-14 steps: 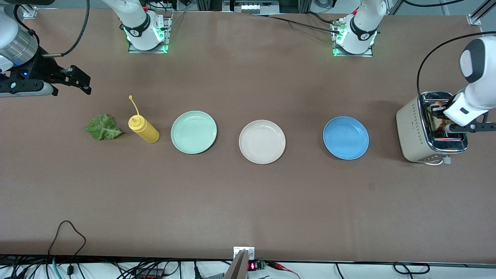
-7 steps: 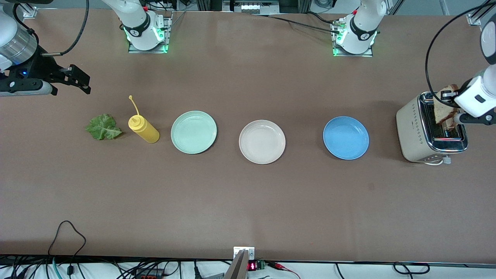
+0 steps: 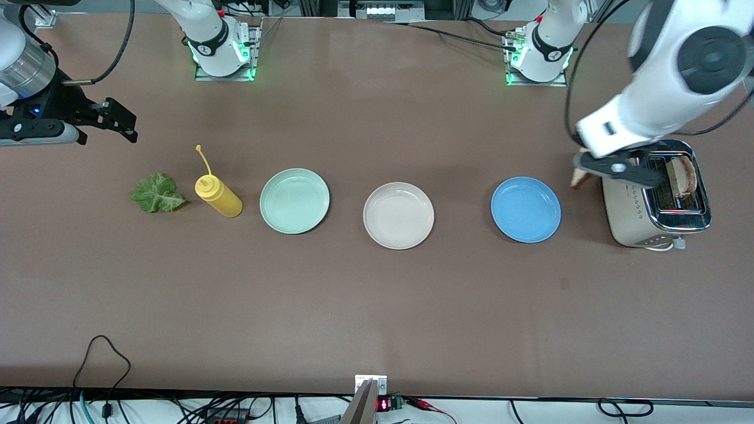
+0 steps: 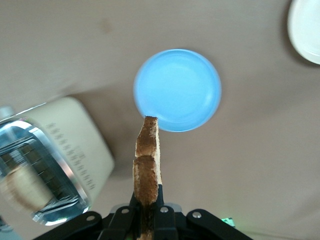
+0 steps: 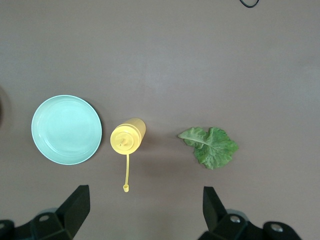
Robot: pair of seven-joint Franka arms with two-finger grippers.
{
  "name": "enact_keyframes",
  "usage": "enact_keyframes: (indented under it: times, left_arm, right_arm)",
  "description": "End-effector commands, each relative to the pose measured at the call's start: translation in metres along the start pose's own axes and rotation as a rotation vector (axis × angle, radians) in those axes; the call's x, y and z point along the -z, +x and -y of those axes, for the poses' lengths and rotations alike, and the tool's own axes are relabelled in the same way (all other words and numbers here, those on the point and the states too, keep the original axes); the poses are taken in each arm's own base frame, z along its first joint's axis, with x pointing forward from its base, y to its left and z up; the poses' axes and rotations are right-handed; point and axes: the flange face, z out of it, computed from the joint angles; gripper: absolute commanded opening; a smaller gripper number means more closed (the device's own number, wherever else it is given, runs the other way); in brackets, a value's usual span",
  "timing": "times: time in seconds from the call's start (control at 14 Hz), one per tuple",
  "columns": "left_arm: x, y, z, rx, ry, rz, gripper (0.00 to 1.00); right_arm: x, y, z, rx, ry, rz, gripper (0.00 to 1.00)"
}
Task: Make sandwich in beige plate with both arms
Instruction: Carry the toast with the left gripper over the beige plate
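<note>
Bread slice (image 4: 148, 165) clamped between left fingers (image 4: 164, 212)

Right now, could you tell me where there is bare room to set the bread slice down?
Round beige plate, between the mint-green plate and blue plate, is bare. Open brown tabletop lies nearer the camera. Crowded: cream toaster, where another tan bread slice still stands.
</note>
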Motion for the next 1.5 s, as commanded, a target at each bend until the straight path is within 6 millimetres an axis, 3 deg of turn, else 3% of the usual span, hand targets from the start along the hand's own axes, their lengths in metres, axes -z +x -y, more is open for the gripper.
enact_keyframes:
  times: [0.0,0.14,0.36,0.43,0.64,0.79,0.93,1.07,1.22,1.43]
  left_arm:
    - [-0.039,0.039,-0.027,-0.082,-0.149,0.047,0.02]
    - [-0.048,0.078,-0.054,-0.106,-0.285,-0.019,0.02]
    - [-0.068,0.117,-0.075,0.018,-0.649,-0.093,0.02]
    - [-0.078,0.132,-0.077,0.075,-0.783,-0.125,0.02]
    - [-0.116,0.167,-0.089,0.145,-0.962,-0.173,0.02]
    - [-0.138,0.179,-0.109,0.130,-1.076,-0.202,0.02]
    - [-0.171,0.190,-0.104,0.102,-1.177,-0.236,0.02]
    - [-0.205,0.190,-0.115,0.085,-1.289,-0.278,0.02]
    - [-0.244,0.186,-0.122,0.074,-1.292,-0.316,0.02]
    - [-0.275,0.190,-0.117,0.069,-1.278,-0.340,0.02]
  right_arm:
    - [0.004,-0.005,-0.001,0.020,-0.004,-0.001,1.00]
    - [0.005,-0.006,-0.001,0.020,-0.004,-0.002,1.00]
    - [0.005,-0.006,0.000,0.022,-0.004,-0.002,1.00]
    - [0.005,-0.006,0.000,0.022,-0.004,-0.001,1.00]
    - [0.005,-0.007,0.000,0.022,-0.004,0.002,1.00]
    - [0.005,-0.007,-0.001,0.020,-0.004,0.002,1.00]
    - [0.005,-0.007,0.000,0.022,-0.004,0.001,1.00]
    - [0.005,-0.007,-0.001,0.020,-0.004,0.002,1.00]
    - [0.006,-0.007,0.001,0.023,-0.004,0.001,1.00]
    - [0.007,-0.007,-0.001,0.033,-0.004,-0.001,1.00]
